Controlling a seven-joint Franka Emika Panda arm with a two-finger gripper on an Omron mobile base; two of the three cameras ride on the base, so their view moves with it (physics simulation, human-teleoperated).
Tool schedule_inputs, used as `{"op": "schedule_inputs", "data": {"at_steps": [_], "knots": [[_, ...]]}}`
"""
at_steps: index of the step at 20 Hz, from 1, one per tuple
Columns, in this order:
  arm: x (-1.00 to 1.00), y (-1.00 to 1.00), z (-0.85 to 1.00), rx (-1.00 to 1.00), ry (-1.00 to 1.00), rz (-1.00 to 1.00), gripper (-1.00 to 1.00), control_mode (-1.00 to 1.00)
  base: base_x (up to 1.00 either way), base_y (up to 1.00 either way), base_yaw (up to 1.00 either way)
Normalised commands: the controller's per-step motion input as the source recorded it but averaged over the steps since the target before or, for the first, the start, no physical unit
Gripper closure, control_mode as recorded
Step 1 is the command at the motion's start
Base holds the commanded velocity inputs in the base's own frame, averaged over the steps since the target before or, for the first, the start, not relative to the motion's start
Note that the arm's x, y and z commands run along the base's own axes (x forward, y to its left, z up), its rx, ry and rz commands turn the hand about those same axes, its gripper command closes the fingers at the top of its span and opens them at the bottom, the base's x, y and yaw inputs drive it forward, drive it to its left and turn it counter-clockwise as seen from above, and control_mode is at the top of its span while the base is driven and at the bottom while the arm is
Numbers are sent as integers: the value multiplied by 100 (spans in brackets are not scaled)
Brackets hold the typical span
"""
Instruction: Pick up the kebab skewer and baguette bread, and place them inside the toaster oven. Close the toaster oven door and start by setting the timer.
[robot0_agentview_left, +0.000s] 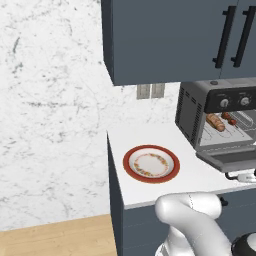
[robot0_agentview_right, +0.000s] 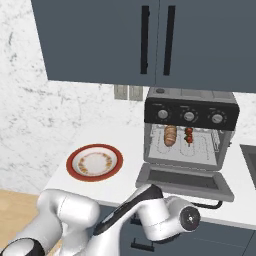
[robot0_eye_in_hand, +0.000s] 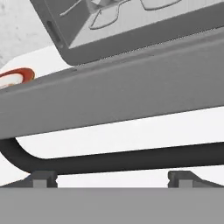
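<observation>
The toaster oven (robot0_agentview_left: 190, 115) (robot0_agentview_right: 190, 100) stands on the white counter with its door (robot0_agentview_left: 232, 160) (robot0_agentview_right: 185, 180) dropped flat open. On the rack inside lie the baguette bread (robot0_agentview_left: 215, 121) (robot0_agentview_right: 170, 135) and, to its right, the kebab skewer (robot0_agentview_left: 230, 119) (robot0_agentview_right: 189, 135). My gripper (robot0_eye_in_hand: 112, 177) is open, low at the door's front edge. Its fingertips (robot0_eye_in_hand: 43, 178) stand wide apart just beneath the black door handle (robot0_eye_in_hand: 122, 159) (robot0_agentview_right: 210, 204), holding nothing. The door's grey edge (robot0_eye_in_hand: 113, 96) runs right above the handle.
An empty red-rimmed plate (robot0_agentview_left: 151, 163) (robot0_agentview_right: 95, 162) (robot0_eye_in_hand: 17, 76) sits on the counter left of the oven. Three knobs (robot0_agentview_right: 189, 116) line the oven's top panel. Dark blue cabinets (robot0_agentview_right: 150, 40) hang overhead. The counter ends at the left by a marble wall.
</observation>
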Motion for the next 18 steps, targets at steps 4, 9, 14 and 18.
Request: {"op": "schedule_inputs", "data": {"at_steps": [4, 9, 14, 18], "knots": [[80, 68, 79, -20, -10, -13, -100, -100, 0, 0, 0], [82, 66, 58, -15, -3, -9, -100, -100, 0, 0, 0], [68, 13, 52, -8, 0, -2, -100, -100, 0, 0, 0], [65, 1, 39, -7, 0, 0, -100, -100, 0, 0, 0]]}}
